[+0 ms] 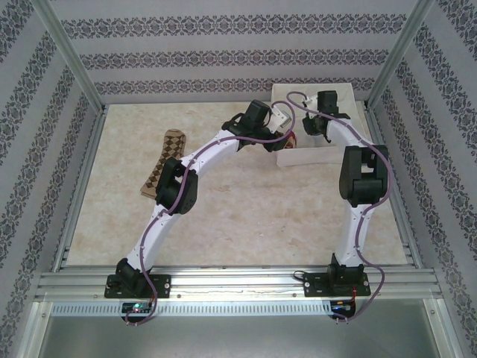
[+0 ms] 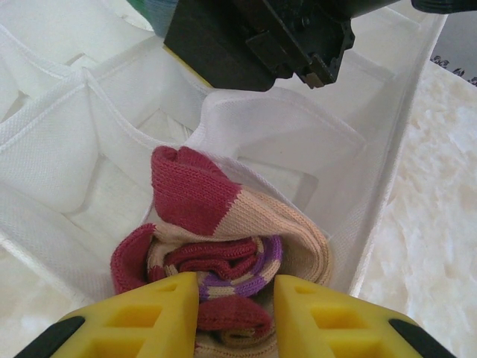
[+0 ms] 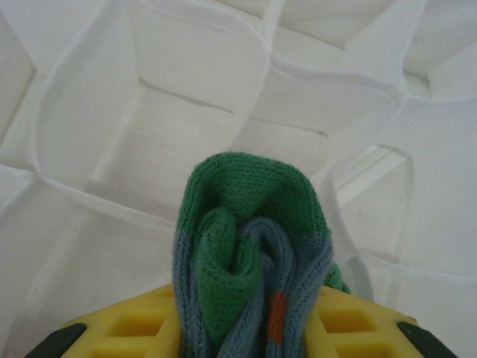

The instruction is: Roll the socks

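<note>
Clenching the rolled peach sock (image 2: 223, 246) in the left tool (image 2: 235, 298) and the rolled striped sock (image 3: 246, 224) in the right tool (image 3: 246, 324) above the white organizer (image 1: 309, 155), leaving the argyle sock (image 1: 164, 160) flat and unrolled at mid-left on the table (image 1: 246, 224).

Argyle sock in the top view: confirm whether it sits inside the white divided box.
No, the argyle sock lies flat on the table, well left of the white divided box.

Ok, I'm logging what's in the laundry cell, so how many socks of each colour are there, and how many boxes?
Brown diamond sock, lying flat: 1
Peach and red sock, rolled: 1
Green and blue sock, rolled: 1
White divided box: 1
Total: 4 things, 3 of them socks.
</note>
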Tool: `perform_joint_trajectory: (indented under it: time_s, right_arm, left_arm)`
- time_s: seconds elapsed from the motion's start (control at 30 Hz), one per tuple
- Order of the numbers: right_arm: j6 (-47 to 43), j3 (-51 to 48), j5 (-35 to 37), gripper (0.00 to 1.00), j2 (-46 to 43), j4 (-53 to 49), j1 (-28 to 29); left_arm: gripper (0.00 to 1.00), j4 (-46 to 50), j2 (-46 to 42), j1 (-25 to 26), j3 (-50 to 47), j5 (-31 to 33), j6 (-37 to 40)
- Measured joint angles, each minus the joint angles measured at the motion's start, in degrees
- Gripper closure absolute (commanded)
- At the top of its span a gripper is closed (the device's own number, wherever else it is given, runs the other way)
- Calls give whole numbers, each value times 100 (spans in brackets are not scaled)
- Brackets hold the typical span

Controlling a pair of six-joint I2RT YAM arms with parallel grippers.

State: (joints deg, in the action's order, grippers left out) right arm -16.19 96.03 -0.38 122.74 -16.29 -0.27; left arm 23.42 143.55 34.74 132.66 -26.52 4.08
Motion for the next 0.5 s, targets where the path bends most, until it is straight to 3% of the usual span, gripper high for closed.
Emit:
perform_joint_trajectory:
  time_s: [0.2,0.5]
  right_arm:
    - [549,-120,-627,83,-103,48,-223]
    - [527,-450,-977,86,-581,177,-103]
  left_arm:
    - [68,0,0,0,0,0,0]
    - [68,17,0,-37,0,-2,-4]
